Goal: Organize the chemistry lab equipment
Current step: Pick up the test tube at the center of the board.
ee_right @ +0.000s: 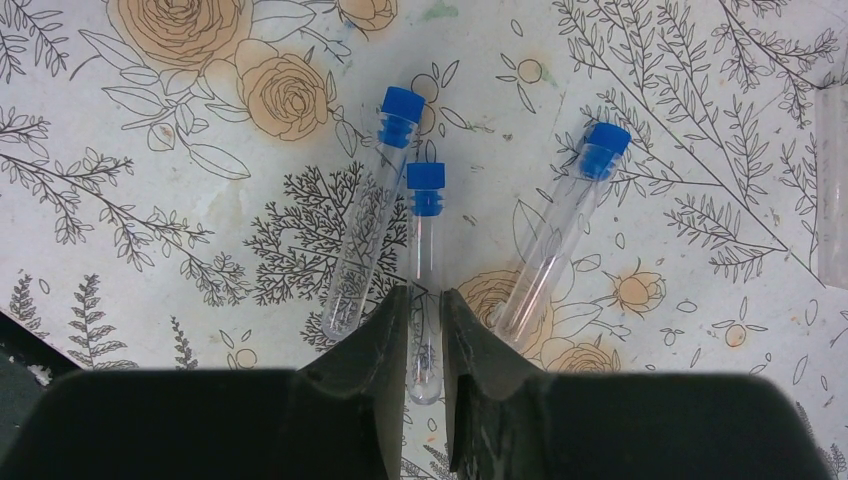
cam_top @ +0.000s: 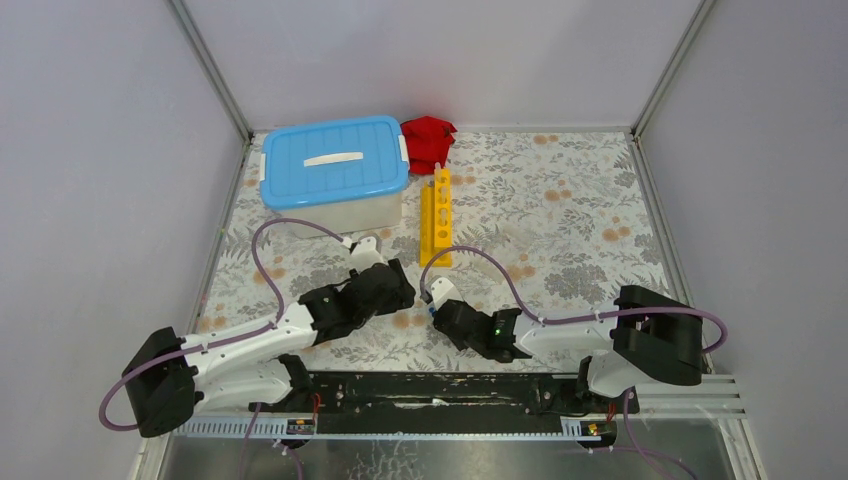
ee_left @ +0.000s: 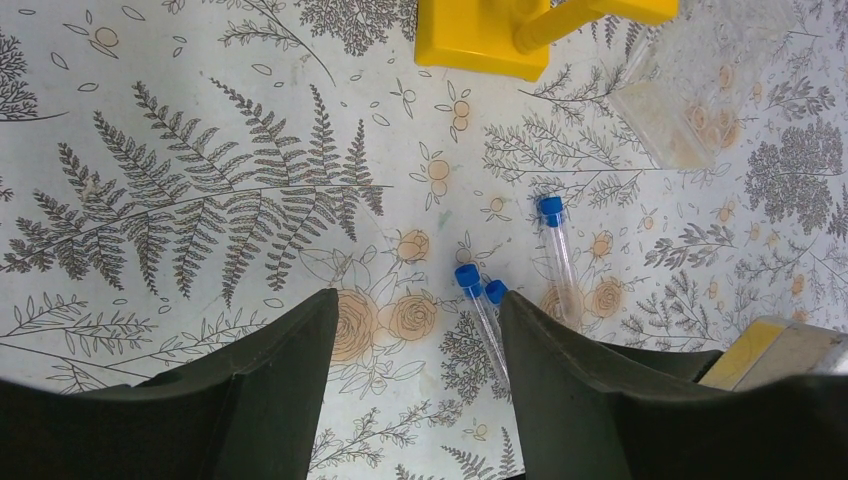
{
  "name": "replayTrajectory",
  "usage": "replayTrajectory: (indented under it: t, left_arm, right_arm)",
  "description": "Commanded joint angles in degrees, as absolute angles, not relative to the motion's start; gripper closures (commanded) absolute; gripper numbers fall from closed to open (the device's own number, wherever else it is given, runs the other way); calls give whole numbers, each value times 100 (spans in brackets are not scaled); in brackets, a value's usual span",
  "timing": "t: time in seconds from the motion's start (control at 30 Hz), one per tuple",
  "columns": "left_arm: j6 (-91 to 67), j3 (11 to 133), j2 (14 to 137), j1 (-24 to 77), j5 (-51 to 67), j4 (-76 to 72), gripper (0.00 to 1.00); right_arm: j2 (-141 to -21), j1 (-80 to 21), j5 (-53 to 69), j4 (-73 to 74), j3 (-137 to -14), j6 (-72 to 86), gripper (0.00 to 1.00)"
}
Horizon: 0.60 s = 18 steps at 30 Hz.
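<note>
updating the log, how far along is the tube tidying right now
Early. Nothing looks stowed: the yellow rack shows no tubes. In hand: the right gripper grips the middle tube, lying on the table. Left: the tube on its left and the tube on its right lie loose; the left gripper hangs open, empty.

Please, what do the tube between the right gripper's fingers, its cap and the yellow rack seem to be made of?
The tube: clear and glossy, glass or hard plastic; the printed tabletop shows through it. The cap: opaque blue, matte, probably moulded plastic, with a stepped shape. The yellow rack: opaque, smooth, even colour with round holes; likely moulded plastic.
</note>
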<state>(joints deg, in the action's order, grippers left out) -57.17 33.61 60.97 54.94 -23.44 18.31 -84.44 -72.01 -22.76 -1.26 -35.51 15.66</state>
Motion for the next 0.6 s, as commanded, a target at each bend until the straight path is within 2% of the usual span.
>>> replayTrajectory:
  t: [0.0,0.3,0.57]
  left_arm:
    - [-5617,3321,6036,5433,-2269,1599,32]
    - [-5526,3508,6125,5236,-1761,1702,31]
    - [-5171,3571,6020,4277,-143,1566,30]
  right_arm:
    - [-8425,-7231,-2112,-264,-3563,1584,86]
    - [-8080,-7233,-2167,-93,-3659,1507,98]
    - [-7288,-7233,-2214,-43,-3592,1389,100]
